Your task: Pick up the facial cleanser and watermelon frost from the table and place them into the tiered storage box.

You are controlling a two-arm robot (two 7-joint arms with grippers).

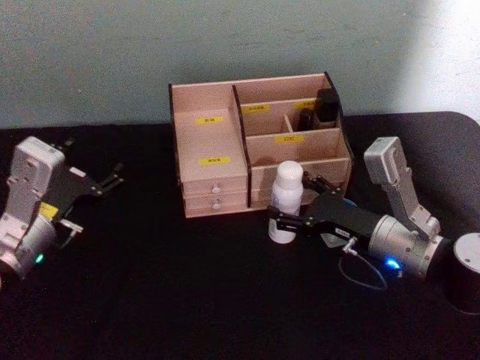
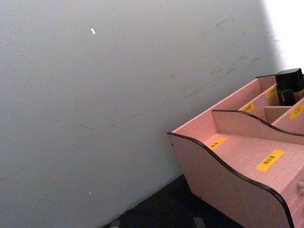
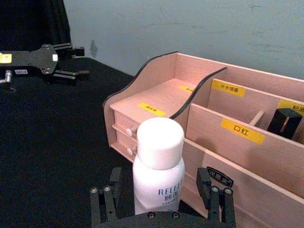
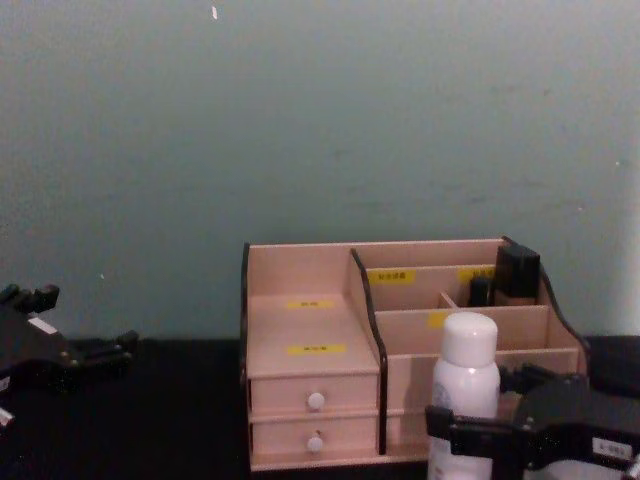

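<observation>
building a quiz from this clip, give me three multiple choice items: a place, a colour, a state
1. Where does the white bottle stand? A in a drawer; B on the black table before the tiered storage box; C on the box's top tier.
2. What colour are the box's labels? A green; B red; C yellow.
3. How is the right gripper? A open around the bottle; B shut on a knob; C shut on the bottle.
Answers: 1 B, it stands before the right-hand compartments. 2 C, every label is yellow. 3 A, gaps show either side of the bottle.
The left gripper is parked, open, at the table's left.
</observation>
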